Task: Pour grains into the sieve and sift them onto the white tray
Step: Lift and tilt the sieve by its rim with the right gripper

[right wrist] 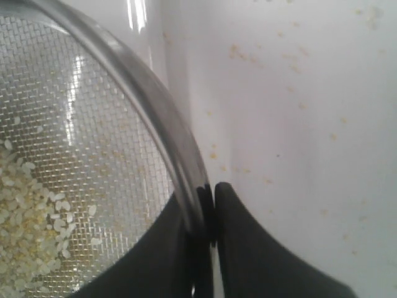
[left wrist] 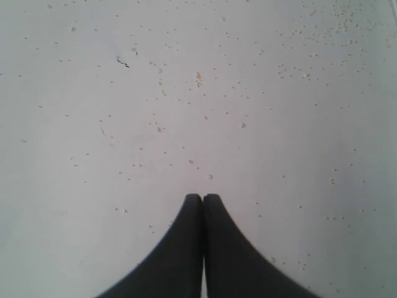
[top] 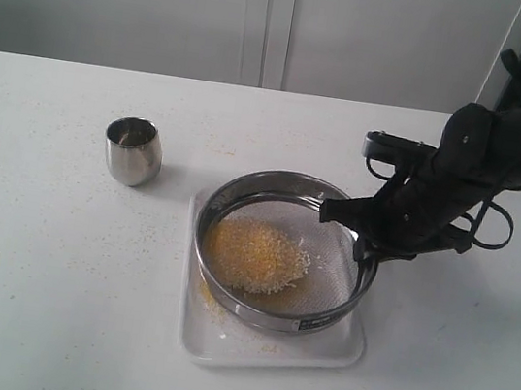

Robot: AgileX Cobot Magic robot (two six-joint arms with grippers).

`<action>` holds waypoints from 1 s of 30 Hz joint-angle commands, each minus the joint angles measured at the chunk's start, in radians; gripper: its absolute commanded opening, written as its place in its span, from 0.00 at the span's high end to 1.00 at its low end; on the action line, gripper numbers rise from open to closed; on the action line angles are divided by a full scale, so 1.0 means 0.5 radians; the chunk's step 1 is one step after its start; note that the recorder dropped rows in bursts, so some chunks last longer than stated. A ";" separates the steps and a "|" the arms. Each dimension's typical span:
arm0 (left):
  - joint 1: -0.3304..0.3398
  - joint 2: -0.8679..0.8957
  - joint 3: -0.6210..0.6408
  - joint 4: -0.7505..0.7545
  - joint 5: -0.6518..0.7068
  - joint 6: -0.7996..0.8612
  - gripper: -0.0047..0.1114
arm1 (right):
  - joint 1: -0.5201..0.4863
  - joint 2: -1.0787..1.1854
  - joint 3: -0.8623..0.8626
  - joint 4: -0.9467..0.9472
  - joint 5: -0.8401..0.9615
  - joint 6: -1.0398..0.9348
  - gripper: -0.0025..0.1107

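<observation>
Firmly, the right gripper (right wrist: pixel 212 194) pinches the sieve (top: pixel 328 269) by its rim, one finger inside the ring and one outside. The left gripper (left wrist: pixel 203 205) is fully closed and empty above the speckled table (left wrist: pixel 186 93). The sieve is over the white tray (top: pixel 266 355), with a mound of yellow grains (top: pixel 252 253) on its mesh.

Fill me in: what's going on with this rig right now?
The right tool is clamped on the sieve rim, one finger inside, one outside. The sieve is over the tray with a heap of grains on its mesh, so sifting looks about to start. The cup stands upright on the table, apart from the sieve. The left tool is shut and empty over the table.
</observation>
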 commanded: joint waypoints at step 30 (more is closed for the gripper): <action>0.004 -0.016 0.014 -0.019 0.013 -0.002 0.96 | -0.057 -0.213 -0.005 -0.140 0.101 0.393 0.98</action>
